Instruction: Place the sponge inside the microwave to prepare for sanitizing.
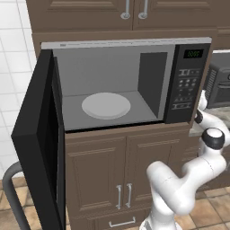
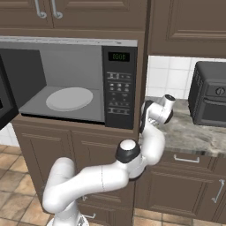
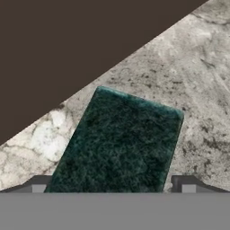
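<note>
From the left base view, the microwave stands with its door swung open, and a white plate lies inside. From the right base view, the arm reaches over the counter. In the hand view, the sponge lies dark side up on the counter, between the fingers of the wide open gripper.

Even, flat rendered light in both base views; no glare, no hard shadows. Microwave cavity interior evenly grey, slightly darker on right wall. Hand view soft, coarse-textured up close; dark sponge face grainy; upper left of frame plain dark brown.
</note>
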Robot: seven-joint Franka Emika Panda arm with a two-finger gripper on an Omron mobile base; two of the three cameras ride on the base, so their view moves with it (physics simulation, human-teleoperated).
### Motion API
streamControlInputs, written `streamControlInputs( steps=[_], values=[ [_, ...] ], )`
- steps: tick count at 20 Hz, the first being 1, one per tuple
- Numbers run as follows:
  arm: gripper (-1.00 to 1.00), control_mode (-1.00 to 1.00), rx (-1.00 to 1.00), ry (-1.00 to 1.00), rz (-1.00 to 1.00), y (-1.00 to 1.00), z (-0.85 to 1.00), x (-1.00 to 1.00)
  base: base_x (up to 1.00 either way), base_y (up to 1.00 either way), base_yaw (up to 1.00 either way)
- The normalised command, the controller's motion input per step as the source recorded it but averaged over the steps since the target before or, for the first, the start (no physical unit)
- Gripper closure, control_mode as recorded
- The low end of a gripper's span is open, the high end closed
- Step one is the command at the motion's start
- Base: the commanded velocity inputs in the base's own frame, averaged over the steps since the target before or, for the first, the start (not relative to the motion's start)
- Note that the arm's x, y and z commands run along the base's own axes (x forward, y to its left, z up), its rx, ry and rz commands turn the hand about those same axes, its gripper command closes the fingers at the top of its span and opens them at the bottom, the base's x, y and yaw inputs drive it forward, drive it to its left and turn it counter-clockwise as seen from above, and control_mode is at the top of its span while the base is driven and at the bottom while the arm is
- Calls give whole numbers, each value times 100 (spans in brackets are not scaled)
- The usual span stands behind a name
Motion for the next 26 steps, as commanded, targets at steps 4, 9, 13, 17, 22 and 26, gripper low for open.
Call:
streamControlInputs(
  steps=[4,9,13,17,22,26],
  values=[
    [100,-100,-2,0,0,6,-40,13,0,0,0],
    [100,-100,-3,0,0,1,-35,7,0,0,0],
    [100,-100,-3,0,0,-6,-32,0,0,0,0],
    [100,-100,-4,0,0,-22,-22,-6,0,0,0],
    [100,-100,-5,0,0,-33,-1,-5,0,0,0],
    [100,-100,-7,0,0,-46,2,-7,0,0,0]
  ],
)
